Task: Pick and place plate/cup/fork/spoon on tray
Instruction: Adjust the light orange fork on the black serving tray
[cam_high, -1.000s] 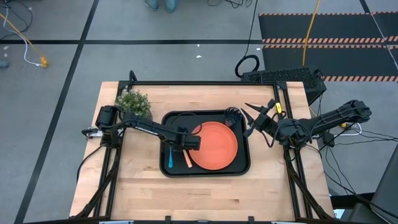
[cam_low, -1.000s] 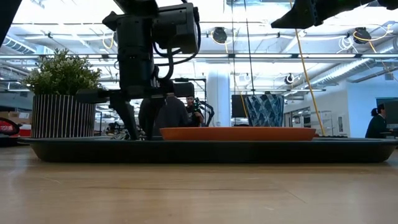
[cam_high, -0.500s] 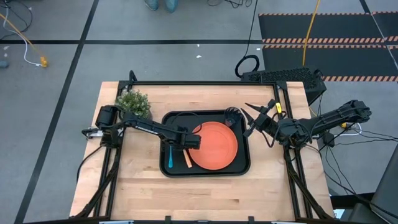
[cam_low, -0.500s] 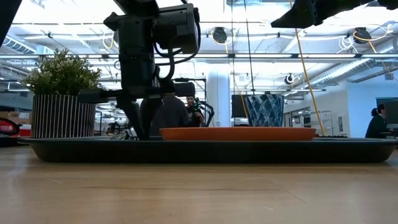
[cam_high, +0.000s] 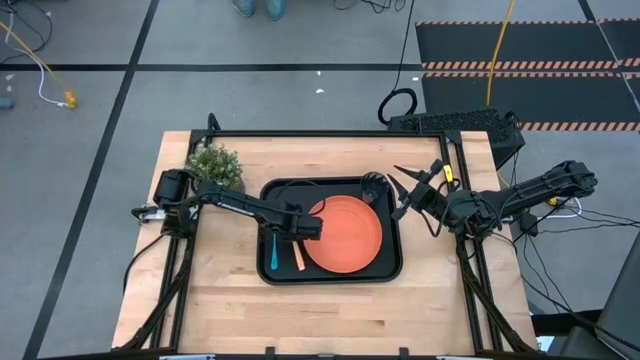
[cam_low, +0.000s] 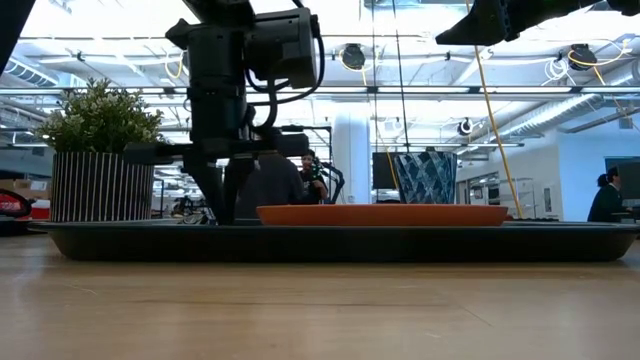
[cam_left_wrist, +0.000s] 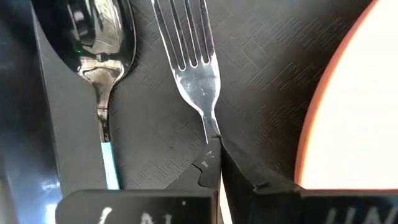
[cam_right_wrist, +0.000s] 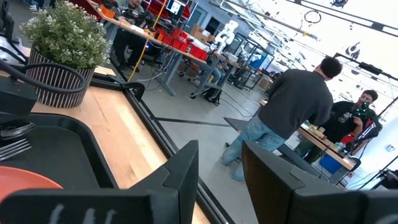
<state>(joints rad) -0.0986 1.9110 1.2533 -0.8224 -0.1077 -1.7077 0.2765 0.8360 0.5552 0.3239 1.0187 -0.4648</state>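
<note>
The black tray (cam_high: 392, 262) lies mid-table. On it sit the orange plate (cam_high: 345, 232), the dark cup (cam_high: 375, 184) at its far right corner, and, on its left part, the spoon (cam_left_wrist: 99, 68) with a light blue handle (cam_high: 273, 257) beside the fork (cam_left_wrist: 189, 56) with a tan handle (cam_high: 299, 257). My left gripper (cam_left_wrist: 214, 152) points down over the fork, between spoon and plate, shut on it. My right gripper (cam_high: 405, 193) hangs open in the air past the tray's right edge, nothing between its fingers (cam_right_wrist: 186, 168). My left gripper pinches the fork's thin metal neck (cam_left_wrist: 211, 132), just behind the tines, between its two fingers. The fingers come from above, pointing down, one on each side of the neck. The fork lies flat on the tray floor, tines pointing away toward the tray's far side.
A potted green plant (cam_high: 215, 165) in a striped pot (cam_low: 100, 185) stands at the tray's far left corner. Bare wooden table (cam_high: 330, 310) spreads along the near side. People show in the room beyond the table.
My left gripper has shut its fingers on the fork's neck while staying in place over the tray. The fork still lies on the tray.
</note>
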